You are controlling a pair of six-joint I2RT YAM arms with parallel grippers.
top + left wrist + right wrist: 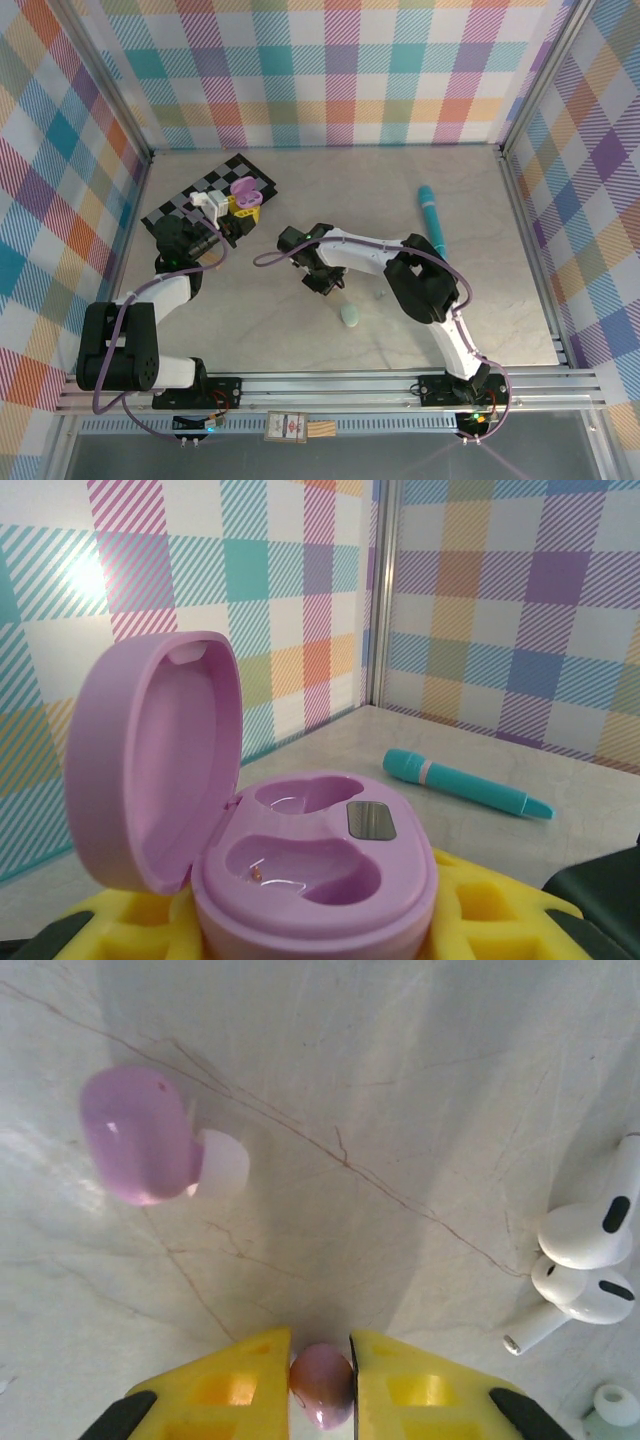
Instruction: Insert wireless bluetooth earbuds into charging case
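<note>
Here, a pink earbud (322, 1385) sits pinched between the yellow padded fingers (240, 1385) of the right gripper (326, 286), the jaws drawn narrow around it, low over the middle of the marble-look table (470, 330). A second pink earbud (150, 1140), white tip showing, lies loose on the table beyond the fingertips. Two white stemmed earbuds (588, 1260) lie touching each other off to the side in the wrist view. A pale green case (350, 315) rests on the table just near and right of the right gripper. Toward the far left, the left gripper (234, 208) grips the pink charging case (315, 870) between its yellow pads (500, 905), over a checkered board (190, 200). The case's lid (150, 760) stands open and both moulded wells are bare. A teal pen (432, 218) lies on the far right of the table, right beside the right arm's elbow.
</note>
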